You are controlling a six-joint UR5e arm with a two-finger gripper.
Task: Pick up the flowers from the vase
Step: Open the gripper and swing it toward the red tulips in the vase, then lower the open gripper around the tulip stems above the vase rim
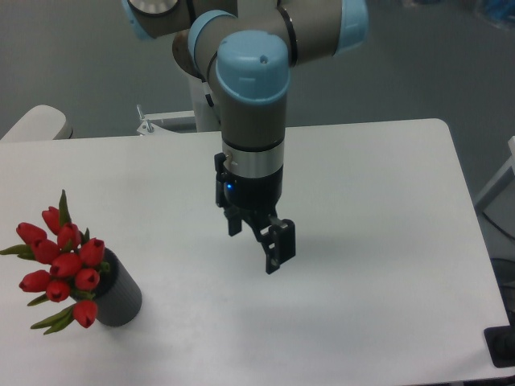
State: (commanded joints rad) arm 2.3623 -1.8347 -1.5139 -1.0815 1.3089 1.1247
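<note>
The flowers point(63, 269), a bunch of red tulip buds with green leaves, stand in the vase point(121, 299), a short dark grey ribbed cylinder near the table's front left corner. The bunch spreads wider than the vase and leans out to the left, hiding the vase's mouth. My gripper point(257, 241) hangs above the middle of the table, well to the right of the flowers and a little farther back. It points down, its fingers apart with nothing between them.
The white table point(386, 305) ends at the right near a black object point(502, 347) by the floor. The arm's base point(211, 92) stands behind the table's far edge. A pale rounded object point(36, 122) sits at the back left.
</note>
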